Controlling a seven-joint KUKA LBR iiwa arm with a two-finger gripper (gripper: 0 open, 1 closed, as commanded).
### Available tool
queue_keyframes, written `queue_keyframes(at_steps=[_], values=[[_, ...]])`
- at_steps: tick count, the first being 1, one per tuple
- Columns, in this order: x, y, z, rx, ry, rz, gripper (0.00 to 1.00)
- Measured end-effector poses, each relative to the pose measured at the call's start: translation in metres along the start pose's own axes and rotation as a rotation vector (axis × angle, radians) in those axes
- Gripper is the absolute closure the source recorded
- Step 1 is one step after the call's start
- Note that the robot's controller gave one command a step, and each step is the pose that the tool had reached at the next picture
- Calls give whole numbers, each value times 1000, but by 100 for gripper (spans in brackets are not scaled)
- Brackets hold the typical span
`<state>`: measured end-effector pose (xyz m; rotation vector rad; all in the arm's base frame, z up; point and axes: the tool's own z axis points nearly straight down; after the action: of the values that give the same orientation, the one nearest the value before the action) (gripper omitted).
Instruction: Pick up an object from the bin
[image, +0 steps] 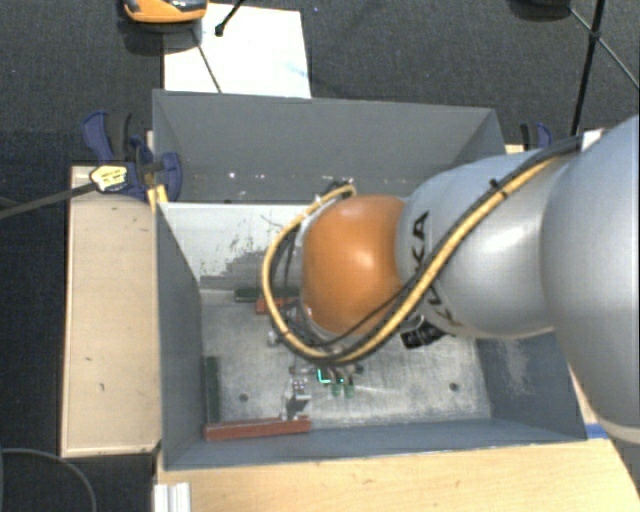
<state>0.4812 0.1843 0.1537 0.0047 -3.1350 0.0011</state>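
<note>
Gripper low in the bin, near a long brown stick, small green bits beside it, can't tell if open or closed

I see the tool low over the middle of the bin floor. A bar lies along the near wall, just before it. A strip lies by the left wall, with a small piece farther back.

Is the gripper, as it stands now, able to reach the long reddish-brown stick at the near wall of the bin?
Probably yes. The gripper is right beside the reddish-brown stick, and nothing lies on it. The stick lies along the bin's wall, though, which may hamper a grip.
</note>
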Motion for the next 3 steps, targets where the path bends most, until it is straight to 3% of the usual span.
queue_keyframes(at_steps=[1,2,3], values=[[-2,-1,-4,-2,-8,5,0],[1,-11,80,-7,-18,65,100],[1,-11,80,-7,-18,70,100]])
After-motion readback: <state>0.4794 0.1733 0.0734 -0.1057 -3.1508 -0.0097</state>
